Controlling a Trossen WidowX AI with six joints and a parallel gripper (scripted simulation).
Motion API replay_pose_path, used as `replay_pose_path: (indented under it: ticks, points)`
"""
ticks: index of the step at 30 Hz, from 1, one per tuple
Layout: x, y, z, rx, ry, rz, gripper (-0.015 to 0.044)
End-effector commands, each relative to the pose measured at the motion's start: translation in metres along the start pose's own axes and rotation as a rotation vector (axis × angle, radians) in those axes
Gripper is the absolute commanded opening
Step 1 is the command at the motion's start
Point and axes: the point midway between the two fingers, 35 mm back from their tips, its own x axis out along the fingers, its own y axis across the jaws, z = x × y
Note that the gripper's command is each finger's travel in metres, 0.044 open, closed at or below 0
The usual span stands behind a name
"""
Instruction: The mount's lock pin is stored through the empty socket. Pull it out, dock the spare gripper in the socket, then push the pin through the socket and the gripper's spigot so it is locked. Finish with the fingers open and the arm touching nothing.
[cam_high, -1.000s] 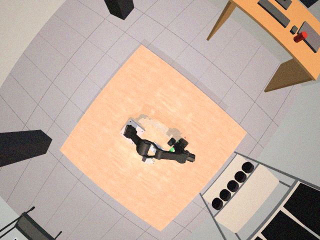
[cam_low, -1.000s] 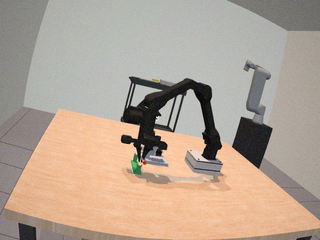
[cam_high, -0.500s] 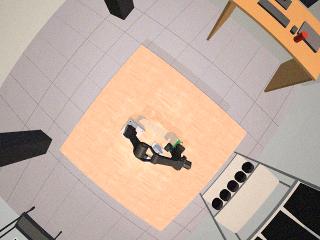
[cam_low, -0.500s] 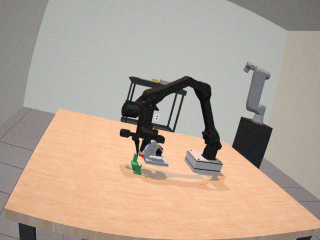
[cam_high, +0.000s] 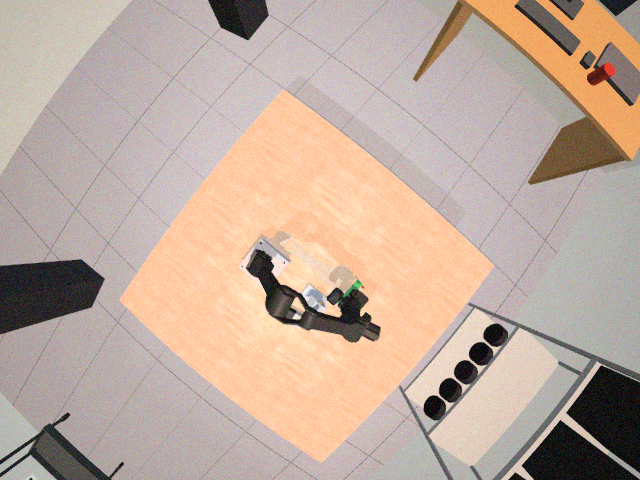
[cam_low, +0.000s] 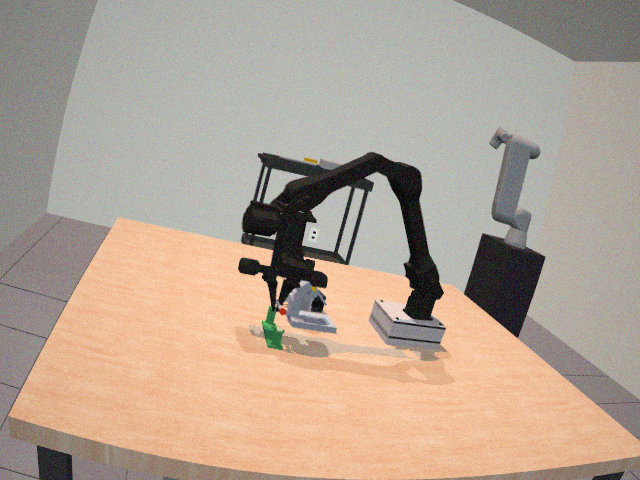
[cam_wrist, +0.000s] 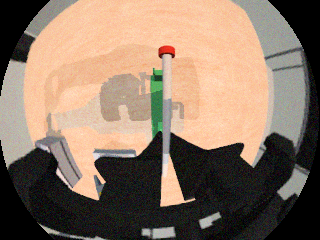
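1. Gripper (cam_wrist: 164, 160) is clamped on the lock pin (cam_wrist: 167, 103). The grip sits low on the grey shaft, w/ the red cap (cam_wrist: 166, 51) far out past the fingertips. A long overhang means the pin can pivot or slip in the pinch if its tip bumps anything.
2. Just under the pin stands the spare gripper (cam_low: 271, 333), the green piece on the table (cam_low: 155, 392), beside the mount (cam_low: 310, 310). The pin tip looks close to it in the exterior view. Going lower could knock it over and make the later pick harder.
3. Mount w/ its socket is right next to the wrist. A swing that way risks clipping the grey bracket w/ the pin or fingers.
4. Pin prob needs parking somewhere. If dropped carelessly, a round shaft may roll across the table, poss out of reach.
5. Arm base (cam_low: 408, 325) is further back; no issue seen there.
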Motion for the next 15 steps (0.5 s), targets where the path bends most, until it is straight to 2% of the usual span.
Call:
replay_pose_path:
  ticks: [1,15]
  points:
    - [0.009,0.001,-0.002,-0.003,0.001,0.004,0.0000]
    - [0.029,0.001,-0.005,-0.002,-0.003,-0.012,0.0000]
